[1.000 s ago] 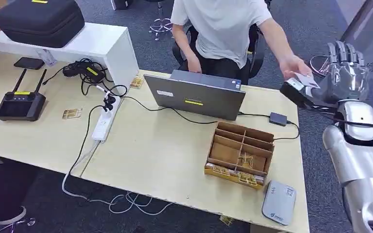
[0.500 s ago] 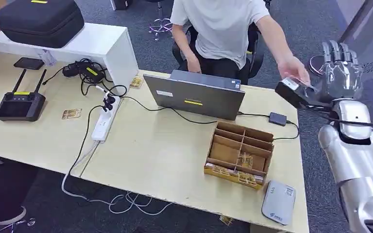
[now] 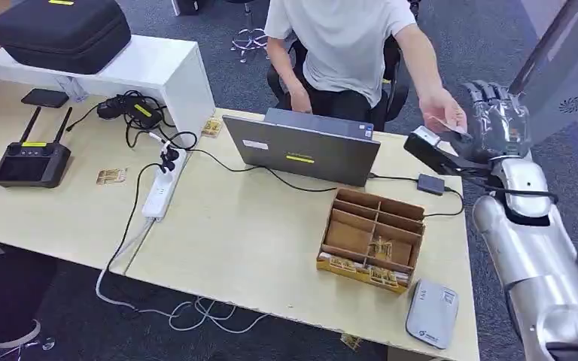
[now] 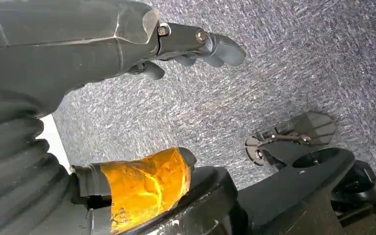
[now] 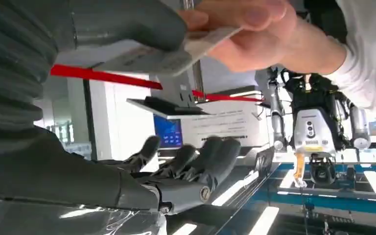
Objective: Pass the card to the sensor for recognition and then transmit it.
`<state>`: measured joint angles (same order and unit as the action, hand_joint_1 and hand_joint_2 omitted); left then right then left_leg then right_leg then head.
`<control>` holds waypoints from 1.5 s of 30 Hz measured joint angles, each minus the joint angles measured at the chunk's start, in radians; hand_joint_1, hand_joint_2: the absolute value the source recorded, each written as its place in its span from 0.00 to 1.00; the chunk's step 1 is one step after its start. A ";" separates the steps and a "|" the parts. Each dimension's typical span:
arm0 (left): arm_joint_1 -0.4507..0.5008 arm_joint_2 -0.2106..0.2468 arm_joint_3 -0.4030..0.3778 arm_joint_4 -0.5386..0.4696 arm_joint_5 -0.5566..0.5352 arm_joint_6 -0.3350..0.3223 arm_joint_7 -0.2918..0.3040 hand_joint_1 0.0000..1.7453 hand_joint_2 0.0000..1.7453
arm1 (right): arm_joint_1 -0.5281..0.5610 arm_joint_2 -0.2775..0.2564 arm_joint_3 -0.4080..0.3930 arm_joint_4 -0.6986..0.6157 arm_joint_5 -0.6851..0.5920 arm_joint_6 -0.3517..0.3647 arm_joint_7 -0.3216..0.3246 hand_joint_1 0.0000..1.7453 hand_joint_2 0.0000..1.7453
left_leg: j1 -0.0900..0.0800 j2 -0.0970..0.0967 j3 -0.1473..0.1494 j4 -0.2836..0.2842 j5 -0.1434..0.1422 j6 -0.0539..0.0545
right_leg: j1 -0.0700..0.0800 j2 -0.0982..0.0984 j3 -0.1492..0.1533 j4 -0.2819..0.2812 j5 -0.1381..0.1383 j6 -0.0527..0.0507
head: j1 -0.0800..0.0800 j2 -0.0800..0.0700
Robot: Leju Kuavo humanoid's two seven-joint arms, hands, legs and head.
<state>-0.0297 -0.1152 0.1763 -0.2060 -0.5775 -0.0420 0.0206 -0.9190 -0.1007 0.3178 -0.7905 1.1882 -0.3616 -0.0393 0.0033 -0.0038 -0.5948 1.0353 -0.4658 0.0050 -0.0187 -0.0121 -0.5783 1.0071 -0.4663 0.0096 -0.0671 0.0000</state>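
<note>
A white card is pinched in the hand of a person in a white shirt seated behind the table. My right hand is raised beside it at the table's far right corner. In the right wrist view the card lies against the underside of my thumb, the person's fingers grip its other end, and my fingers are spread well away from it. The grey card sensor lies flat at the table's near right corner. My left hand hangs over grey carpet, fingers apart, holding nothing.
A grey laptop stands open in front of the person. A cardboard divider box with small cards sits between laptop and sensor. A power strip, cables, a remote controller and a black case occupy the left.
My right hand has moved left and inward over the table's far right corner. The person's hand stayed on the card and moved with it.
</note>
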 joint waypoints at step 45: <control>0.009 -0.022 0.110 0.000 0.024 0.011 0.001 0.00 1.00 | 0.630 -0.072 -0.052 -0.685 0.026 -0.196 -0.096 1.00 1.00 | 0.000 0.003 0.000 0.000 -0.003 0.000 | 0.000 0.002 -0.002 -0.001 -0.001 0.000 | 0.000 0.000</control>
<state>-0.0208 -0.1373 0.2865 -0.2056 -0.5531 -0.0309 0.0214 -0.2894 -0.1728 0.2655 -1.4756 1.2146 -0.5581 -0.1358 0.0033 -0.0008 -0.5948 1.0354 -0.4692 0.0054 -0.0185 -0.0099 -0.5798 1.0060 -0.4669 0.0095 -0.0675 0.0000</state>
